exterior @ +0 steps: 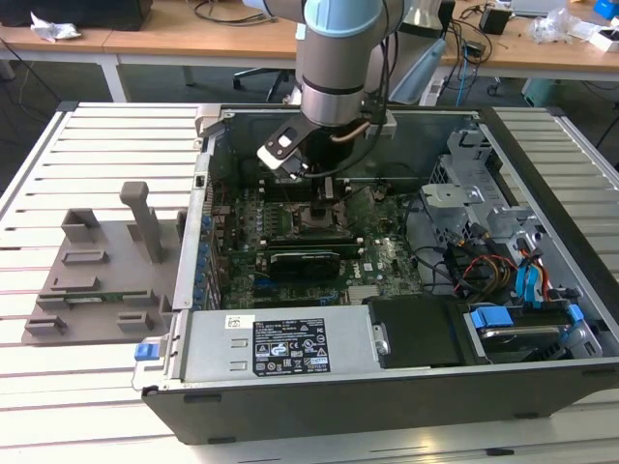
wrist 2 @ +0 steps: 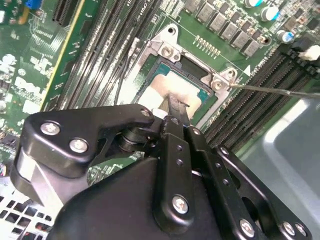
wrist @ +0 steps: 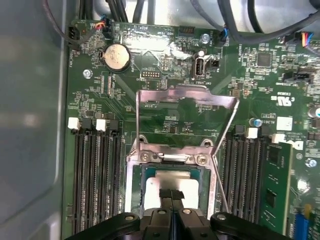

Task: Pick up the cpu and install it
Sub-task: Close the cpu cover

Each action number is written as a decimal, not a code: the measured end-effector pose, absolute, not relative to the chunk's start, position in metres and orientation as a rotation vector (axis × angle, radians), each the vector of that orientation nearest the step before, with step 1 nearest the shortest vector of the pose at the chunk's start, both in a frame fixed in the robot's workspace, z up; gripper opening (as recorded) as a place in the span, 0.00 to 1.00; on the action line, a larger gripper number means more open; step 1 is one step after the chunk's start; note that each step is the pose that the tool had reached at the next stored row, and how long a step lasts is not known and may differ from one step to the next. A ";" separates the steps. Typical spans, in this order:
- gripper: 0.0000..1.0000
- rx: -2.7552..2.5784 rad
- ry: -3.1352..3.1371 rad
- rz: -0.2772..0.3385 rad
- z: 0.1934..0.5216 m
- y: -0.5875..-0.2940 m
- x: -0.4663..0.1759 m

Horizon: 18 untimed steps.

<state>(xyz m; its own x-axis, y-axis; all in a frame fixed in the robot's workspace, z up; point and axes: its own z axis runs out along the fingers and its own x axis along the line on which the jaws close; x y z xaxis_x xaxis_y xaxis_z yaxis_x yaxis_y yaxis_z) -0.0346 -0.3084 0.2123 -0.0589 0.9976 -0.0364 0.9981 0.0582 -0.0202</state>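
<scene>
The cpu [wrist: 172, 179], a flat square chip with a silver top, lies inside the socket frame [wrist: 134, 172] on the green motherboard. It also appears in the second wrist view as the cpu [wrist 2: 159, 91]. My gripper [wrist: 171, 196] hangs straight over it, its two thin black fingers pressed together and their tips at the middle of the chip's top. The same tips meet the silver face at the gripper [wrist 2: 173, 104]. In the exterior view the gripper [exterior: 324, 198] reaches down into the open computer case over the socket [exterior: 322, 217]. The socket's metal load plate [wrist: 186, 95] stands flipped open.
Memory slots [wrist: 97, 175] flank the socket on both sides, and a thin lever [wrist: 223, 165] stands beside it. A grey plastic tray [exterior: 97, 280] lies outside the case at the exterior view's left. Drive cages and cables [exterior: 493, 261] fill the case's right side, and a power supply [exterior: 280, 348] sits in front.
</scene>
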 end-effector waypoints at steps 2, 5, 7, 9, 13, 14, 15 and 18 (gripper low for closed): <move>0.11 2.146 2.276 -0.062 0.224 -0.308 -0.035; 0.11 2.146 2.276 -0.063 0.230 -0.308 -0.035; 0.11 2.146 2.275 -0.063 0.234 -0.308 -0.035; 0.11 2.146 2.275 -0.063 0.239 -0.308 -0.035; 0.11 2.146 2.275 -0.064 0.245 -0.308 -0.035; 0.11 2.146 2.275 -0.064 0.247 -0.308 -0.035; 0.11 2.146 2.275 -0.064 0.248 -0.308 -0.035; 0.11 2.145 2.275 -0.065 0.253 -0.308 -0.035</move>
